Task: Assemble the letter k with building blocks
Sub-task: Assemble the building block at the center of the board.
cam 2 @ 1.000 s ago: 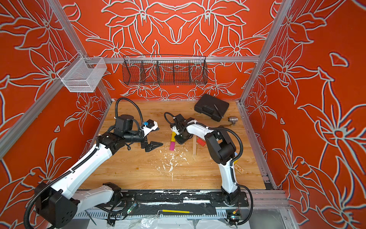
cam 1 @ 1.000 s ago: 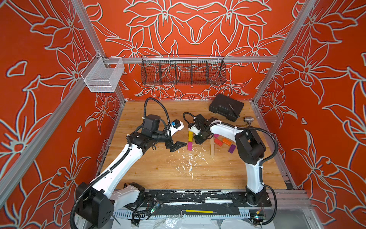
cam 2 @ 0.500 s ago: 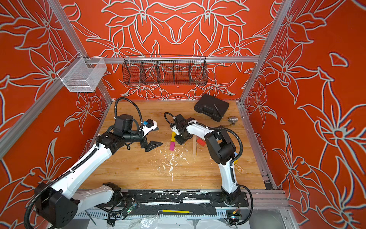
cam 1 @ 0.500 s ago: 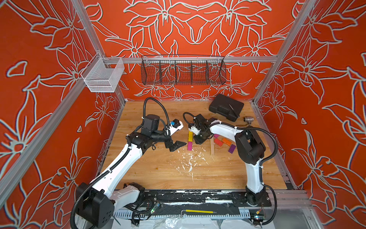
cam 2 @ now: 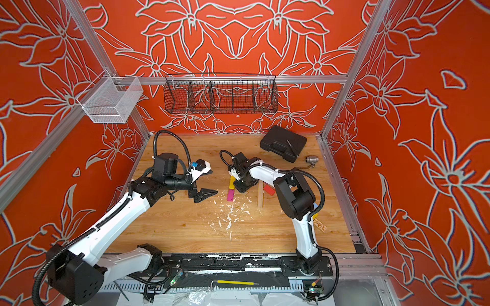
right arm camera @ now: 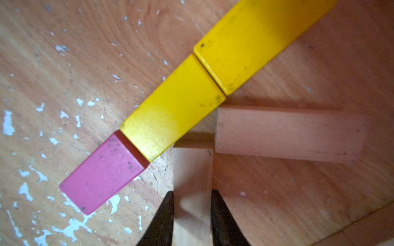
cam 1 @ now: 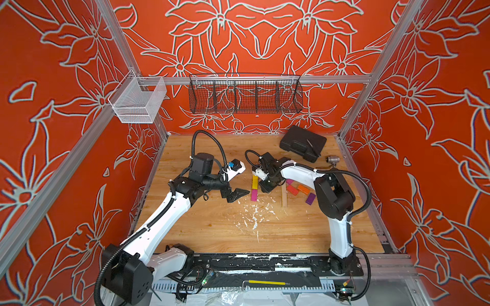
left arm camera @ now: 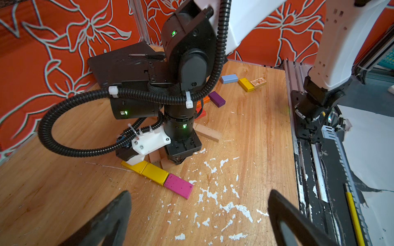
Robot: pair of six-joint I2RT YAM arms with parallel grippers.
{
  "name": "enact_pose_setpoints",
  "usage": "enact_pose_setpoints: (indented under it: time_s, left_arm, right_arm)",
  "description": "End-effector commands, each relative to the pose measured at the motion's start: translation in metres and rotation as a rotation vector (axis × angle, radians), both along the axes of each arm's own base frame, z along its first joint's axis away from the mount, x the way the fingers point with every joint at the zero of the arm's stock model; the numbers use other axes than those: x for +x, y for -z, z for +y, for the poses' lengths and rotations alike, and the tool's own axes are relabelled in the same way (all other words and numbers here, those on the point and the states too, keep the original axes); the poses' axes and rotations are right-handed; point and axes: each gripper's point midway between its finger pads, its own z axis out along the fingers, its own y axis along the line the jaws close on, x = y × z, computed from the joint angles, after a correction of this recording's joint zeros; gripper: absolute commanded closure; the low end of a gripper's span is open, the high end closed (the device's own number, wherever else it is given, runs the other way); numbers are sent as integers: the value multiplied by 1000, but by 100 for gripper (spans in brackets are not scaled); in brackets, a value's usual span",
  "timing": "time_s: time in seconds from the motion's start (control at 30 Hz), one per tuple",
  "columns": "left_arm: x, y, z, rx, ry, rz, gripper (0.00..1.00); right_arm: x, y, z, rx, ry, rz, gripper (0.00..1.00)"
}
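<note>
Wooden table (cam 1: 212,225): plain block (right arm camera: 191,166) shown clamped in right gripper (right arm camera: 192,191) only by wrist view; left gripper (left arm camera: 199,191) spread wide, empty

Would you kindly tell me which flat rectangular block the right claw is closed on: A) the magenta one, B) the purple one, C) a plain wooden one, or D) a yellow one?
C: in the right wrist view, the right claw has a finger pressed against each long side of the plain flat rectangular wooden block, while the flat magenta wooden block lies free nearby.
</note>
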Motion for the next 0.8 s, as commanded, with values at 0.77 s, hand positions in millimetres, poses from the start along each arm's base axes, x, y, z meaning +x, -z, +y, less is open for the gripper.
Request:
enact_pose_setpoints:
  time_s: [0.77]
  left_arm:
    - [2, -24, -8, -98, 8, 26, 0]
  right_arm:
    - [11, -143, -53, 117, 312, -385, 50]
